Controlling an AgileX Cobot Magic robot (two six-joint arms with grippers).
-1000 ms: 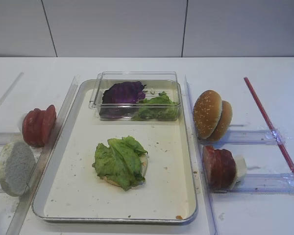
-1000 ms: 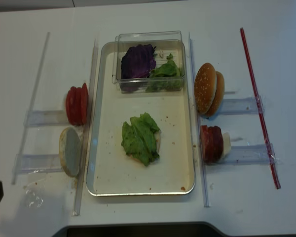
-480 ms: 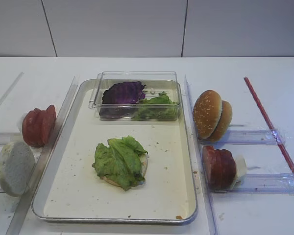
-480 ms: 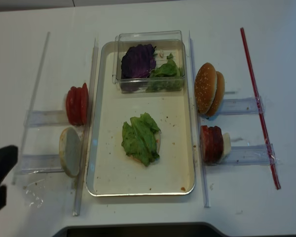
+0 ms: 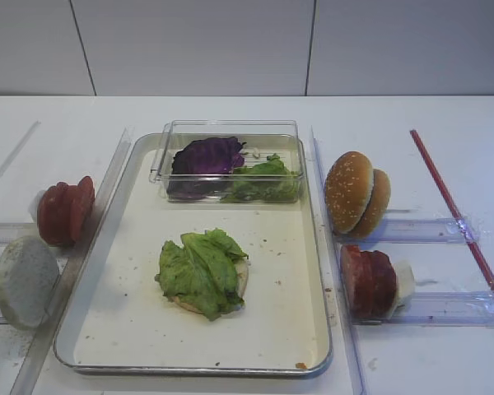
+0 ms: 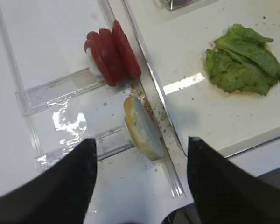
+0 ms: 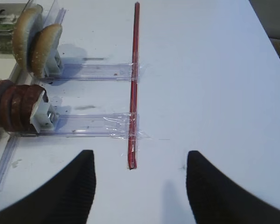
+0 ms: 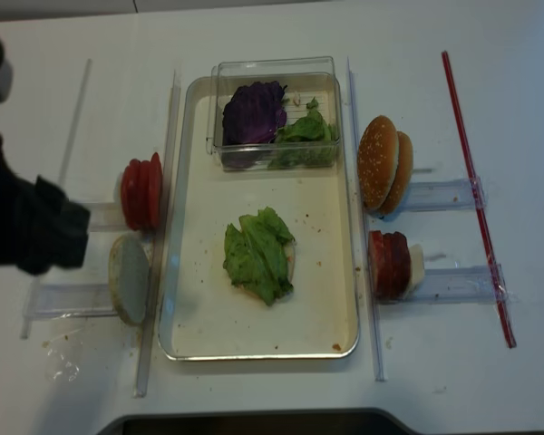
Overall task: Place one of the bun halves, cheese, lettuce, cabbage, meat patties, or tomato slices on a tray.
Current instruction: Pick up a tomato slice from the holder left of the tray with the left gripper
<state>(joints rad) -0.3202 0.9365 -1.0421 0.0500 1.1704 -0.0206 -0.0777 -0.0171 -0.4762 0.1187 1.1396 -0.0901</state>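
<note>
Approach step, by my reading; left gripper [image 6: 141, 186] hangs with fingers [image 6: 65, 179] spread and empty; a pale bun half [image 6: 142, 127] stands on edge just ahead, between them; tomato slices [image 6: 113, 57], bright red and glossy, stand upright beyond it; next move calls for descent over one; tray [image 6: 214, 140] lies ahead-right, lettuce [image 6: 242, 60] on it; right gripper [image 7: 140, 191] spread, idle.

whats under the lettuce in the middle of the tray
A pale bun half peeks out along the right and lower edge of the lettuce, resting on the tray. The leaves cover most of it, so anything else between leaf and bun is hidden.
</note>
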